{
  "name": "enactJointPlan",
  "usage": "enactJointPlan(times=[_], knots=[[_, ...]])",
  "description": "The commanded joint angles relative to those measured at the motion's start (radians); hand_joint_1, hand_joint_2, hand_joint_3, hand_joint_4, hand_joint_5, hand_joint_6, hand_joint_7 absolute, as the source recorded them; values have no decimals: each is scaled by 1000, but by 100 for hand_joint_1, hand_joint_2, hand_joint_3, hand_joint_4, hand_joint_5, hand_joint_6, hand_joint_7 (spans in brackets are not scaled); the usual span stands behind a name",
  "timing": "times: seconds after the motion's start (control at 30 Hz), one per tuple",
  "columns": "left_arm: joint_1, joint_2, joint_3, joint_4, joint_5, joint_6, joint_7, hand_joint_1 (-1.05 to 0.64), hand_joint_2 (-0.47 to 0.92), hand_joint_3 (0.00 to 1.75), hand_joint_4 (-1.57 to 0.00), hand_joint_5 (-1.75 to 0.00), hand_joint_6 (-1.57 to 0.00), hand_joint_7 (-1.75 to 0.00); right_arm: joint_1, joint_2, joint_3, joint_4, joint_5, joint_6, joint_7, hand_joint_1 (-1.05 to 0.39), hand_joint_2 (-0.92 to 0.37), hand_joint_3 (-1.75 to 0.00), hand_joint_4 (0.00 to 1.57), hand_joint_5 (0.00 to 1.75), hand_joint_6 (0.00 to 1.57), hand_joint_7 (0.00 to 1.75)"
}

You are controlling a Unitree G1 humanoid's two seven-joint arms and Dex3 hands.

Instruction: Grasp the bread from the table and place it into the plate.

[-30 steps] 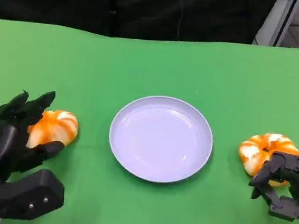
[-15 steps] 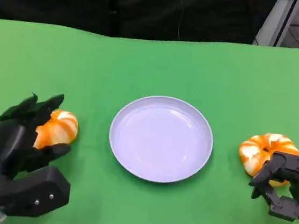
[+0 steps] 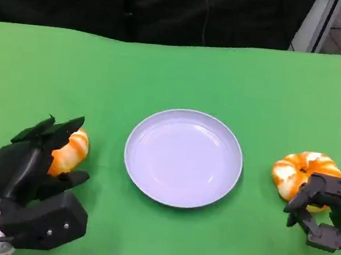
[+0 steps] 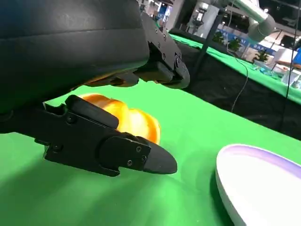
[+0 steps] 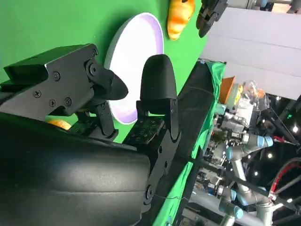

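A round, pale lavender plate (image 3: 183, 157) is sitting at the centre of the green table (image 3: 177, 73), and its dish is holding nothing. Two orange-and-white glazed bread rolls are lying on the cloth, one on each side of the plate and both well apart from it. The left hand (image 3: 34, 158) is cupping around the left bread roll (image 3: 69, 151): in the head view its upper fingers (image 3: 56, 128) are arching over the top of the roll while a lower finger is reaching underneath on the near side. In the left wrist view the fingers are bracketing the roll (image 4: 123, 117) above and below, with the lower finger overlapping the roll, so whether the hand is actually clamping the bread cannot be told; the roll is appearing to rest on the table. The plate's rim (image 4: 244, 155) is showing to one side in that view. The right hand (image 3: 324, 209) is sitting at the near edge of the right bread roll (image 3: 301, 170), its fingers curling partly inward with their tips touching or just beside the roll, holding nothing. In the right wrist view the right hand's fingers (image 5: 157, 84) are spreading apart before the plate (image 5: 131, 66), with the far roll (image 5: 180, 16) beyond it.
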Motion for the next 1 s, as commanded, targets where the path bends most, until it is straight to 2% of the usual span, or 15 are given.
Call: enactJointPlan(times=[0.03,0.8,0.9,1.0], knots=[[-21,5,3,36,-17,0,-9,-51,92,8,-32,-1,-46,-1,3,-17,-7,-4,6,-13,-5,8,-73,-84,83,147,86,109],[-60,5,8,154,-46,15,-21,-50,92,9,-32,0,-48,0,11,-16,-8,-15,12,-4,-2,9,-72,-83,84,146,88,107],[-66,2,9,167,-60,15,-32,-43,92,6,-31,0,-47,0,9,-16,-10,-11,14,-6,0,9,-73,-82,84,147,88,107],[-70,-3,14,180,-79,6,-43,-25,91,3,-31,0,-48,0,9,-17,-10,-12,13,1,-2,8,-73,-81,84,146,88,108]])
